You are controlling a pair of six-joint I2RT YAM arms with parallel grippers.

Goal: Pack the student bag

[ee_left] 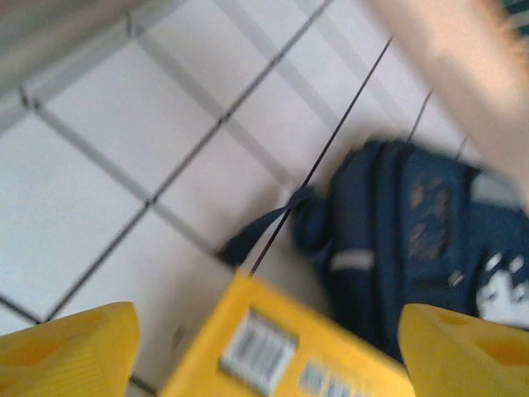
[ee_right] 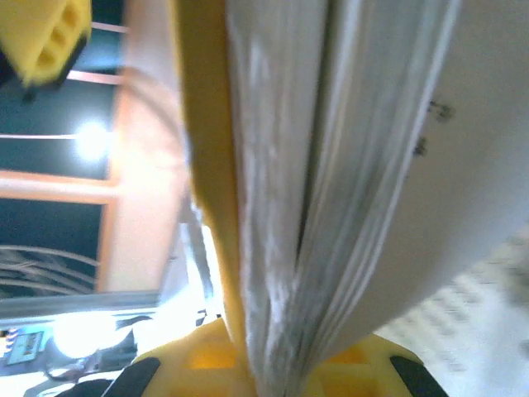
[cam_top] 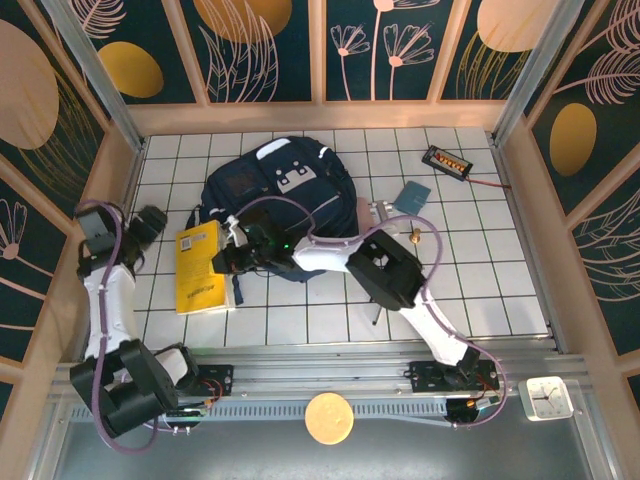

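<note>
Two arms are out over the white tiled table (cam_top: 480, 280). Top view first.

Student bag (cam_top: 285, 185): navy, lying flat near the middle of the table, toward the back wall. Its front pocket and white patches face up. From the left wrist, a dark strap (ee_left: 260, 231) trails off it onto the tiles.

Yellow book (cam_top: 203, 268): right edge held up off the tiles, just left of the bag's near edge. Its right edge is close against the fabric; I cannot tell whether they touch.

Right gripper (cam_top: 228, 256): my right arm reaches across in front of the bag to the book's right edge. From the right wrist, the yellow cover and the grey-white page block run straight between my yellow fingers (ee_right: 45, 33), pinched tight. I am clamped on the book. That view is blurred, but the edge is lifted off the tiles.

Left gripper (cam_top: 150, 224): near the book's far left corner, close to the left wall. From the left wrist, my two yellow fingertips (ee_left: 66, 351) stand wide apart and hold nothing. The book's barcode corner lies below the gap, with the bag beyond it to the right. Jaws spread, empty.

Elsewhere: a black device with orange parts (cam_top: 447, 161) sits at the back right. A small blue-grey card (cam_top: 411, 194) lies nearer the bag. Both are well apart from my grippers.
</note>
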